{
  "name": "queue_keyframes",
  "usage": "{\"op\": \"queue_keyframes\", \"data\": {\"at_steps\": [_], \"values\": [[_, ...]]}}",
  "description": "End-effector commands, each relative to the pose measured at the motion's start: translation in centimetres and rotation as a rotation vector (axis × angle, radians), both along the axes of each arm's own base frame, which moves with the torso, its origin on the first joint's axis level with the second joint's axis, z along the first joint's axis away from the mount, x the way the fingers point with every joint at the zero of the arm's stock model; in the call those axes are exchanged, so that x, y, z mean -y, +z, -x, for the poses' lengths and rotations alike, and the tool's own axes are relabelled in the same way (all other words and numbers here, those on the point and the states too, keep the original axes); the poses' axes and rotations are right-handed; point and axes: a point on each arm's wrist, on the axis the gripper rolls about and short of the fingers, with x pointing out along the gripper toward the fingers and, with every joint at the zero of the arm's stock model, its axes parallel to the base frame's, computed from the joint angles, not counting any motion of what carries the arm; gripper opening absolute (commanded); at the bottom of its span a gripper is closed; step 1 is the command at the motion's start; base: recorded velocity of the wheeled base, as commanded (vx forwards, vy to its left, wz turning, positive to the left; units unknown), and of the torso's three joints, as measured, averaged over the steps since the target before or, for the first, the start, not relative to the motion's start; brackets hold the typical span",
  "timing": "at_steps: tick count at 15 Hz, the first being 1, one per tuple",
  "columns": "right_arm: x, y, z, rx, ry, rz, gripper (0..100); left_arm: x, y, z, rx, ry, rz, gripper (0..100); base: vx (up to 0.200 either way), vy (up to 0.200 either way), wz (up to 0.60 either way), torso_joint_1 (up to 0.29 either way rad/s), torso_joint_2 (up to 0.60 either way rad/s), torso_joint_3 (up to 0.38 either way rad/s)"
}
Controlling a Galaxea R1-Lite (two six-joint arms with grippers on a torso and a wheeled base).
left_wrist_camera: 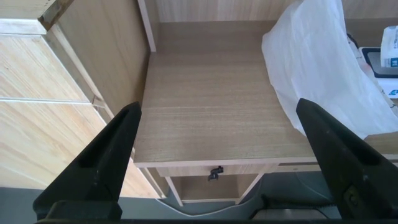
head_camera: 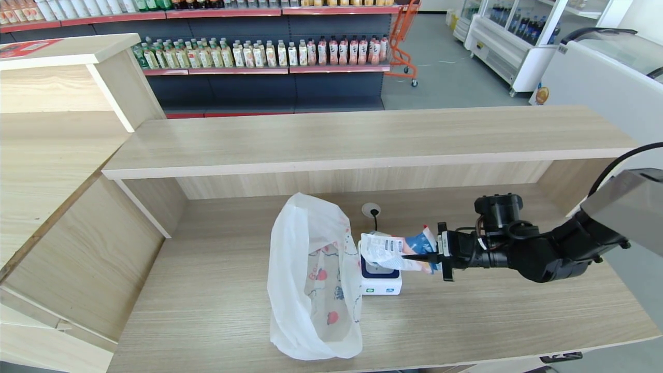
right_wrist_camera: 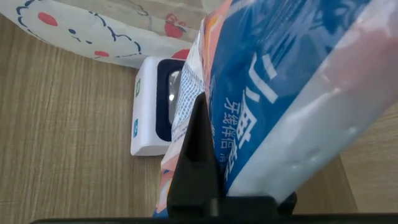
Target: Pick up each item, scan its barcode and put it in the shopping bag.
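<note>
The packet covers part of the scanner, so most of its dark window is hidden. In the left wrist view the shopping bag is cut off at the top edge. In the head view its folds hide the bottom inside.

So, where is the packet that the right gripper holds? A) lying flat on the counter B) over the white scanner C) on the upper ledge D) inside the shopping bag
B: the right gripper holds the packet over the scanner, beside the shopping bag and not inside it.
</note>
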Motion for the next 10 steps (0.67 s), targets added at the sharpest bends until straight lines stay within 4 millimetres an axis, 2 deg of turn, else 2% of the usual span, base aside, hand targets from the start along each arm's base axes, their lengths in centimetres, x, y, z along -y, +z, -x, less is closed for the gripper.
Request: {"op": "queue_keyframes", "data": {"at_steps": [1, 3, 4, 5, 7, 8, 10], "values": [[1.6, 3.5, 3.3, -0.079, -0.068, -0.061, 0, 0.0, 0.0, 0.0, 0.000, 0.000, 0.000, 100, 0.000, 0.000, 0.00, 0.000, 0.00, 0.000], [2.5, 7.4, 7.9, -0.260, -0.188, -0.179, 0, 0.0, 0.0, 0.0, 0.000, 0.000, 0.000, 100, 0.000, 0.000, 0.00, 0.000, 0.00, 0.000], [2.9, 8.7, 9.9, -0.352, -0.304, -0.236, 0, 0.0, 0.0, 0.0, 0.000, 0.000, 0.000, 100, 0.000, 0.000, 0.00, 0.000, 0.00, 0.000], [3.2, 9.5, 10.7, -0.430, -0.438, -0.297, 0, 0.0, 0.0, 0.0, 0.000, 0.000, 0.000, 100, 0.000, 0.000, 0.00, 0.000, 0.00, 0.000], [3.2, 9.7, 9.8, -0.574, -0.644, -0.413, 0, 0.0, 0.0, 0.0, 0.000, 0.000, 0.000, 100, 0.000, 0.000, 0.00, 0.000, 0.00, 0.000], [2.8, 9.1, 8.9, -0.642, -0.732, -0.449, 0, 0.0, 0.0, 0.0, 0.000, 0.000, 0.000, 100, 0.000, 0.000, 0.00, 0.000, 0.00, 0.000], [0.2, 7.8, 7.8, -0.761, -0.778, -0.474, 0, 0.0, 0.0, 0.0, 0.000, 0.000, 0.000, 100, 0.000, 0.000, 0.00, 0.000, 0.00, 0.000]]}}
